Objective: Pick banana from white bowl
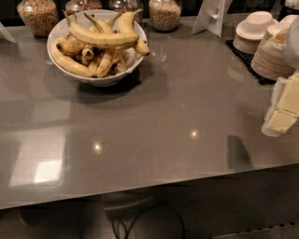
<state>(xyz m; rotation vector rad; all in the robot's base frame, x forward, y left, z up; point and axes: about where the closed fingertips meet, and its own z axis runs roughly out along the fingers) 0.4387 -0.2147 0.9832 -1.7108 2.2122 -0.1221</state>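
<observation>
We are just beginning: the banana [103, 38] is lying untouched in the white bowl [105, 80], the end effector [286, 108] hovering well apart; we cannot tell its state.

bench [177, 107]: grey, glossy top with lamp glints across the middle and front.
white bowl [102, 80]: stands directly on the bench, back left.
jars [164, 14]: a row of glass jars along the back edge, just behind the bowl; the filling is perhaps cereal.
white stand [212, 16]: upright at the back, right of the jars.
black mat [243, 57]: lies at the back right, under stacked dishes.
hand [281, 119]: pale, at the right edge, over the bench near the mat.
</observation>
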